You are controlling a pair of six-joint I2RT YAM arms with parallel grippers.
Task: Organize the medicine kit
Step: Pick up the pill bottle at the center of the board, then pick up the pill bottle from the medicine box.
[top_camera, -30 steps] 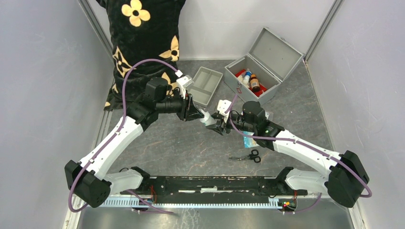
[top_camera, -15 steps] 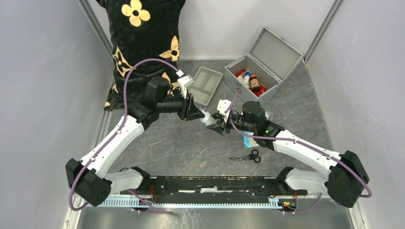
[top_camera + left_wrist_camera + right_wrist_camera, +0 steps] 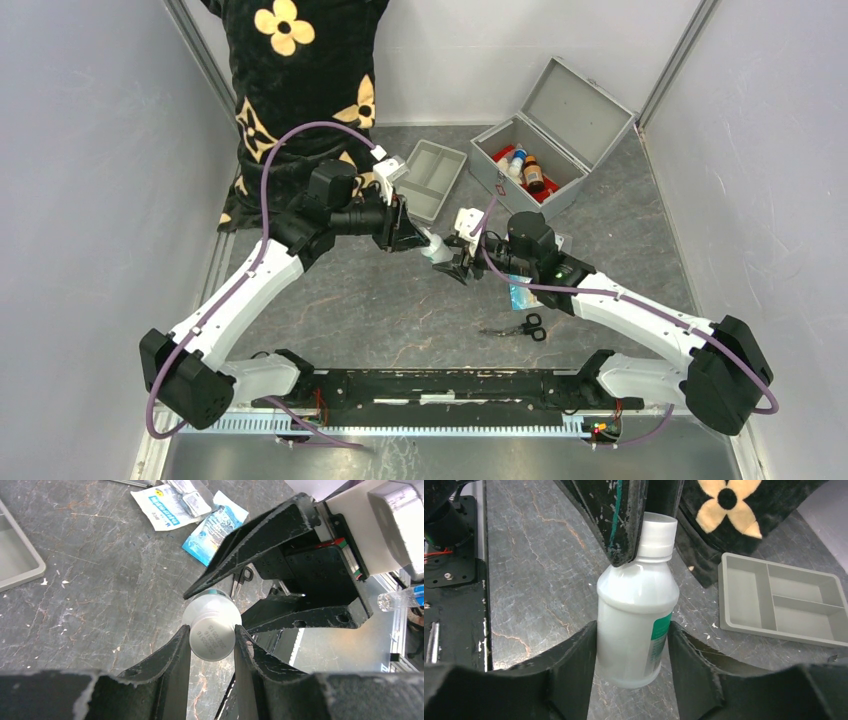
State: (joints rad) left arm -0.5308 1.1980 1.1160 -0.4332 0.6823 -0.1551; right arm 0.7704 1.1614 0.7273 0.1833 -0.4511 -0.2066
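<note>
Two grippers sharing one white bottle point(image 3: 436, 250) in the air above the table point(image 3: 380, 300), left gripper point(image 3: 412, 238) reaching rightward and pinching its cap point(image 3: 212, 639), stamped digits there too blurred for reading, green-banded label point(image 3: 663, 624) turning sideways, right gripper point(image 3: 455, 265) stretching leftward and clamping the body.

A grey divided plastic tray point(image 3: 440, 165) lies left of an open grey metal case point(image 3: 500, 185), both far back. Black-handled scissors point(image 3: 518, 326) lie nearer, just before a blue plastic sachet point(image 3: 520, 296).
</note>
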